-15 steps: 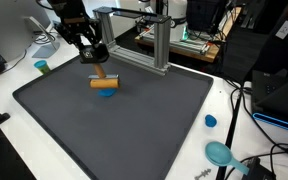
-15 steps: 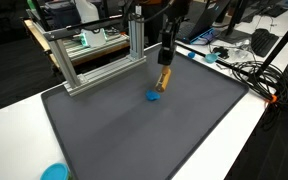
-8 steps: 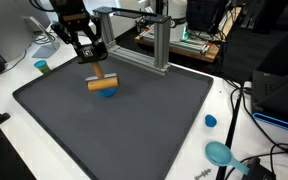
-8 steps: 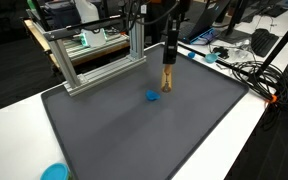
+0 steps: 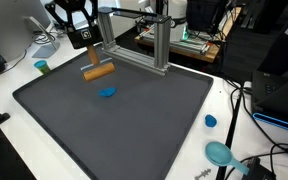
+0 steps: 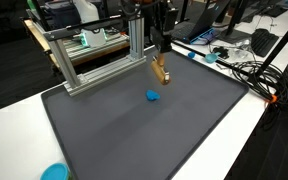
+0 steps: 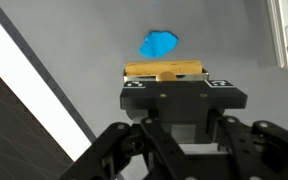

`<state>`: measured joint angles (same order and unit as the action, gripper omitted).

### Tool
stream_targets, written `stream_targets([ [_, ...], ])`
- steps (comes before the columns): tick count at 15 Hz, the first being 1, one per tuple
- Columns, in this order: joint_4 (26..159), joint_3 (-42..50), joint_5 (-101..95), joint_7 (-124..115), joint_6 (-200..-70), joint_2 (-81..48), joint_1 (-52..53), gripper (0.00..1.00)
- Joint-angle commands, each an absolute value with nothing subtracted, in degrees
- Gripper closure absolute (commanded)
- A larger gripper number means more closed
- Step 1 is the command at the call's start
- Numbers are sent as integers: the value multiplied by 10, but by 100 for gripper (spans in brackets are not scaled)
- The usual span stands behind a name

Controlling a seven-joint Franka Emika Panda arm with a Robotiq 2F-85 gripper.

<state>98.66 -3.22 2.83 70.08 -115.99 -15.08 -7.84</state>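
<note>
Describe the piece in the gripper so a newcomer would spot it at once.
Find the dark mat beside the metal frame. Above its far end the gripper holds a wooden roller with a handle in the air. It is tan-orange and long, unlike the small blue lump below it.

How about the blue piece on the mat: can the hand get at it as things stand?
Probably not to grasp: the hand is shut on the wooden roller's handle, raised above the mat. The way down to the blue piece looks free, nothing beside it.
</note>
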Motion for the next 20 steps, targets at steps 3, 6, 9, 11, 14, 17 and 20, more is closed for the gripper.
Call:
stream_targets([
  [3, 1010, -22, 31, 784, -1155, -151, -72, 53],
  [6, 1020, -22, 31, 801, -1155, -151, -72, 53],
  [9, 1059, -17, 19, 769, -1215, -138, -65, 78],
  [11, 1112, -10, 5, 733, -1292, -114, -62, 78],
  [14, 1167, 8, -84, 682, -1340, -88, -49, 78],
  [17, 1199, 3, -125, 679, -1316, -68, -44, 78],
  [20, 1174, -1, -97, 689, -1323, -100, -48, 78],
])
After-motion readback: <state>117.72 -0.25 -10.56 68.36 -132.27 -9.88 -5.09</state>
